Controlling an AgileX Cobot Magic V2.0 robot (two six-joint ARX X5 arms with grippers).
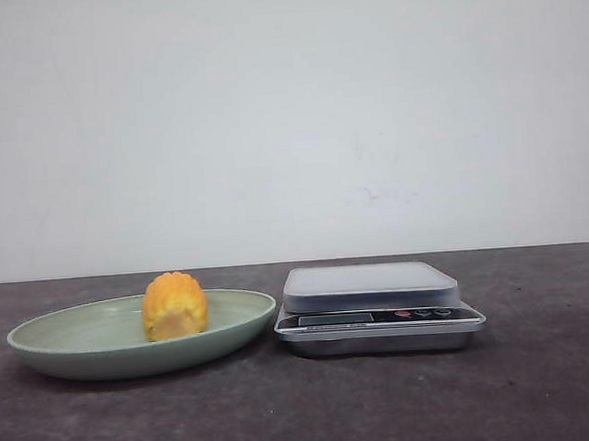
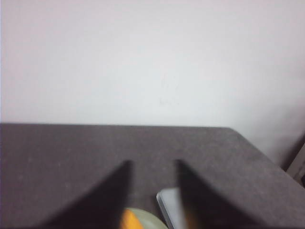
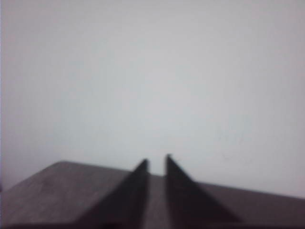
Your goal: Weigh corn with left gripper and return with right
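The corn (image 1: 175, 305), a stubby yellow-orange cob piece, stands in the pale green plate (image 1: 62, 340) on the left of the dark table. No gripper shows in the front view. In the left wrist view my left gripper (image 2: 152, 164) is open and empty, raised over the table; a sliver of the corn (image 2: 130, 219) and the plate rim (image 2: 151, 220) show low between its fingers. In the right wrist view my right gripper (image 3: 157, 160) has its fingers nearly together with only a narrow gap, empty, facing the white wall.
A silver digital kitchen scale (image 1: 371, 286) with a grey platform stands just right of the plate; its corner shows in the left wrist view (image 2: 169, 205). A white wall closes off the back of the table.
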